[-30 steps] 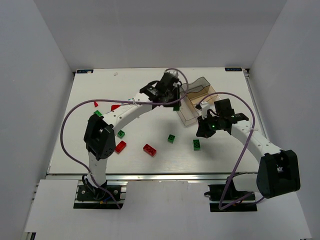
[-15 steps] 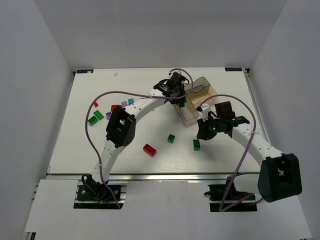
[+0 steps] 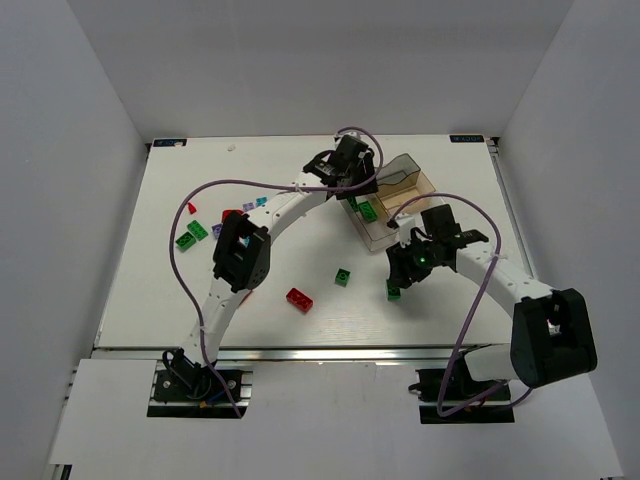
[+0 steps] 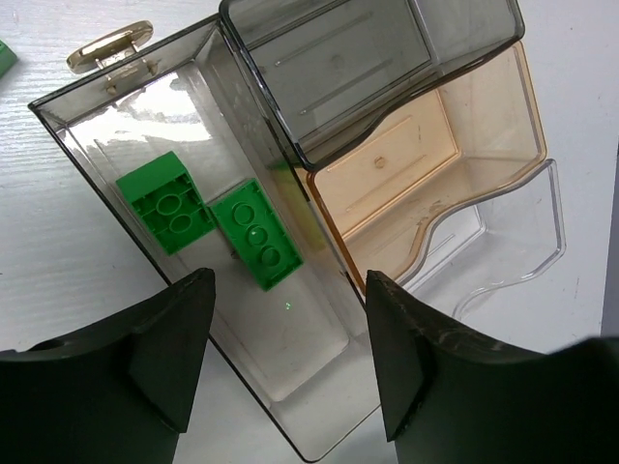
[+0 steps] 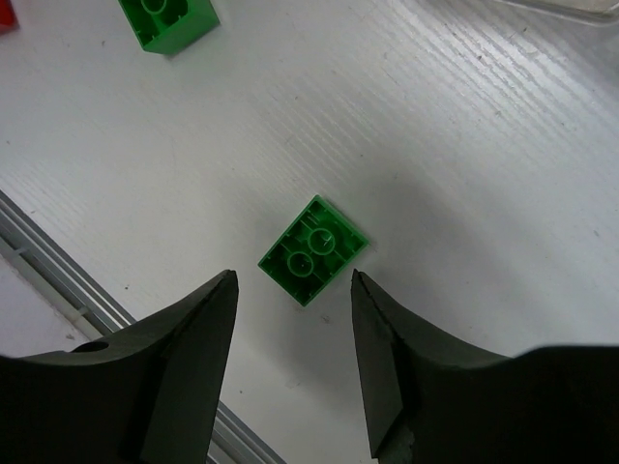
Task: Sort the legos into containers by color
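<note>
My left gripper [image 3: 356, 192] [image 4: 287, 282] hangs open above the long narrow section of the clear tray [image 3: 425, 181] [image 4: 92, 145]. Two green legos [image 4: 166, 201] [image 4: 258, 232] lie flat in that section, and nothing is between the fingers. My right gripper [image 3: 402, 272] [image 5: 292, 280] stands open over a green lego [image 3: 393, 291] [image 5: 313, 249] that lies studs-down on the table, just beyond the fingertips and untouched. Another green lego [image 3: 343, 277] [image 5: 166, 21] and a red lego [image 3: 299, 299] lie nearby.
More legos are scattered at the table's left: green [image 3: 186, 240], red [image 3: 230, 214], purple [image 3: 217, 230] and cyan [image 3: 261, 201]. The tray's amber section [image 4: 406, 164] and grey section [image 4: 338, 68] hold nothing. The table's metal front rail [image 5: 58, 275] runs near my right gripper.
My left gripper opened and a green lego dropped into the long section. My right gripper went from shut to open and shifted slightly nearer, over the green lego.
</note>
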`<state>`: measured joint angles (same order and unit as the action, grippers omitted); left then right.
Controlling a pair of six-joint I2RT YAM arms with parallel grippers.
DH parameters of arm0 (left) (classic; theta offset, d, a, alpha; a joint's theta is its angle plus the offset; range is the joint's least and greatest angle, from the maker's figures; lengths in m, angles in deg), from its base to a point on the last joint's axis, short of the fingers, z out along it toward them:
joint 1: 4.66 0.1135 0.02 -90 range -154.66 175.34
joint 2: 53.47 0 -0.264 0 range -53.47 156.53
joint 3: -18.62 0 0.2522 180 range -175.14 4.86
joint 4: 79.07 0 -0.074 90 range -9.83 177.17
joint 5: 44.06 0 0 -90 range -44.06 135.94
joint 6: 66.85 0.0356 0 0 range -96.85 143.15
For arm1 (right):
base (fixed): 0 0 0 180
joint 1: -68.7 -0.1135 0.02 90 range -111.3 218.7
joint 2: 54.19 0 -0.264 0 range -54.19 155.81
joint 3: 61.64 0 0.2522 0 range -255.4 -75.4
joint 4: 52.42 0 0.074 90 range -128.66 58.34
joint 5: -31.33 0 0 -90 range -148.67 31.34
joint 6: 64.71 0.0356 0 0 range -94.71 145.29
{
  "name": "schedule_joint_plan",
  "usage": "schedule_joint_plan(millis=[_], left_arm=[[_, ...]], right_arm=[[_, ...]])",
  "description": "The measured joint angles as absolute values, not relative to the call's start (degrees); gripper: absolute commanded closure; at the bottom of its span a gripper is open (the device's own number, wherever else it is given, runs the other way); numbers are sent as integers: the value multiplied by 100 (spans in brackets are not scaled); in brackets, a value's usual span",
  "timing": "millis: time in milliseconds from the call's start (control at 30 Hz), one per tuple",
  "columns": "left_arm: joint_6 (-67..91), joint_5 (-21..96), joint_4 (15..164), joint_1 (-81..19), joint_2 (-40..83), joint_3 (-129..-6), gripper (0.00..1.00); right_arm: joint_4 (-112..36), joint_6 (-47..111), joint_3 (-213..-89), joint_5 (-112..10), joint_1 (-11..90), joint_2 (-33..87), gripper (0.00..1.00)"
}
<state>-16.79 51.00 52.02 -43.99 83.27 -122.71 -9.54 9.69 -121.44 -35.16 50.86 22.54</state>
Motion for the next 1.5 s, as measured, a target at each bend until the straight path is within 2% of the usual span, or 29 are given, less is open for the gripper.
schedule_joint_plan(millis=[167,233,467,600,700,833,933,1033,1100,1200,1267,1300,1500], left_arm=[[-1600,5181,5162,-4399,8150,-12144,38],[-1493,5306,5193,-4399,7750,-11753,39],[-1220,5754,5368,-4399,4789,-9078,28],[-1395,5946,5665,-4399,3012,-7471,25],[-1672,6077,5709,-4417,2179,-6512,25],[-2070,6119,5689,-4441,1829,-5690,25],[-2291,6099,5619,-4472,1738,-5268,25],[-2383,6025,5545,-4491,1709,-5163,24],[-2396,5959,5564,-4491,1709,-5163,22],[-2326,5741,5595,-4491,1851,-5172,17],[-2201,5540,5604,-4498,2094,-5207,3],[-2101,5395,5630,-4504,2258,-5224,3],[-1548,4729,5807,-4646,3018,-5240,2]], right_arm=[[-910,1081,-12232,-3754,4928,2462,40],[-925,1179,-12267,-3861,4856,2589,39],[-1008,1487,-12269,-4392,4635,2868,38],[-1056,1647,-12269,-4596,4531,2967,38],[-1111,1776,-12269,-4700,4452,3067,38],[-1183,1887,-12262,-4790,4371,3207,42],[-1205,1929,-12262,-4849,4334,3306,51],[-1229,1937,-12260,-4921,4305,3358,63],[-1233,1950,-12260,-4963,4305,3356,76],[-1246,1878,-12260,-4965,4308,3345,89],[-1227,1741,-12260,-4858,4310,3297,94],[-1205,1644,-12260,-4722,4318,3220,98],[-1174,943,-12649,-3765,4351,2016,100]])
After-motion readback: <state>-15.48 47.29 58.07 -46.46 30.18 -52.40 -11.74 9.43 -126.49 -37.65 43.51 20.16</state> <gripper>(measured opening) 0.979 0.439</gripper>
